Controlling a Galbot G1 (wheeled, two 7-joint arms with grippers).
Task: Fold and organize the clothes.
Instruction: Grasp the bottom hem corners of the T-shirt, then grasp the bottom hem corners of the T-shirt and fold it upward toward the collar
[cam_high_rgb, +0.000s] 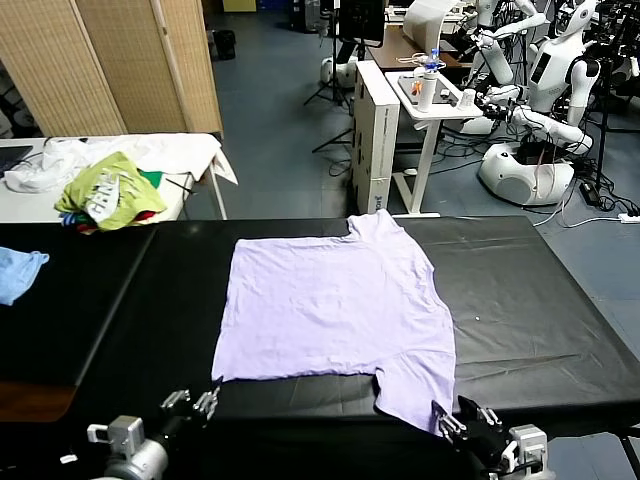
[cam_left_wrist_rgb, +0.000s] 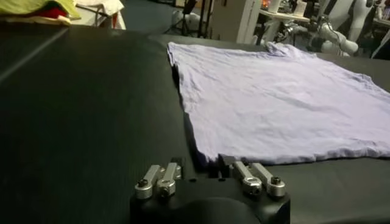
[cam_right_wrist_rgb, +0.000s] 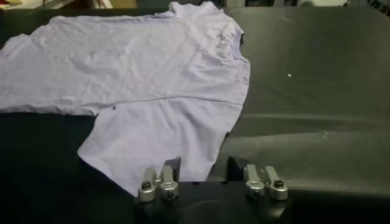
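Behind my matte black table (cam_high_rgb: 540, 290) sprawls a cluttered lab. Flat on it lies the soft, wrinkled lavender T-shirt (cam_high_rgb: 335, 305). My left gripper (cam_high_rgb: 207, 402) is closing at its near corner; my right gripper (cam_high_rgb: 452, 421) is closing at the sleeve hem.

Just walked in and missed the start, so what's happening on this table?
A two-armed robot is working on a pale lavender T-shirt spread flat on a black table. The left gripper is at the shirt's near left corner, and the right gripper is at the edge of the near sleeve. Both are closing at the cloth's near edge. No fold has been made yet.
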